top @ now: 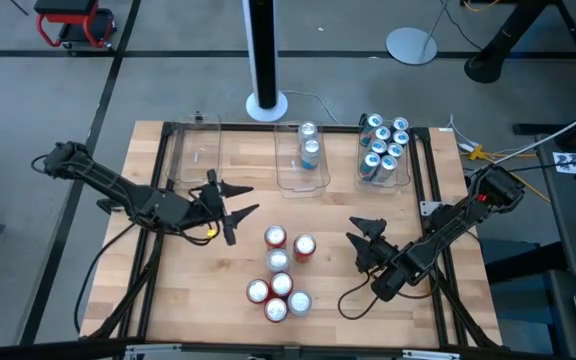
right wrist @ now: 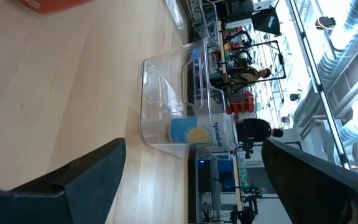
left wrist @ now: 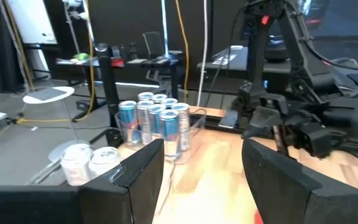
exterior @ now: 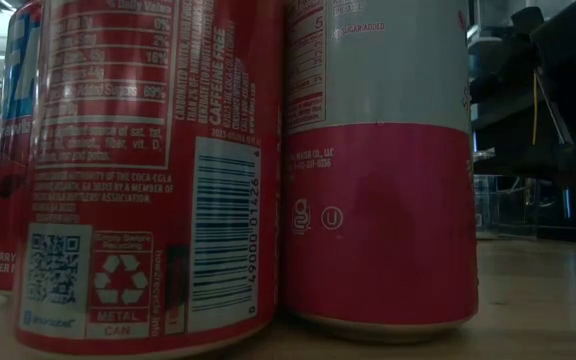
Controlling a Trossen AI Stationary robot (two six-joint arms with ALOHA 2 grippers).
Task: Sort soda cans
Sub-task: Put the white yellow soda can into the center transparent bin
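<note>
Red aluminium soda cans (exterior: 148, 170) crowd the low camera, one silver-and-pink can (exterior: 378, 170) touching the nearest. From above we see this unsorted cluster of seven cans (top: 280, 275) at the middle of the wooden counter (top: 188, 300), between both arms. Our left hand (top: 230, 210) hovers just left of the cluster, fingers partly spread and empty. Our right hand (top: 366, 236) waits to the right, spread wide, empty too. Behind stand three clear plastic bins: the left bin (top: 196, 152) looks empty, though glare makes that uncertain, the middle bin (top: 302, 158) holds two cans, the right bin (top: 383, 152) is packed with teal-blue cans. We should take an outer can first, fingers straddling it upright, lifting clear of neighbours. Open counter lies around the cluster.
</note>
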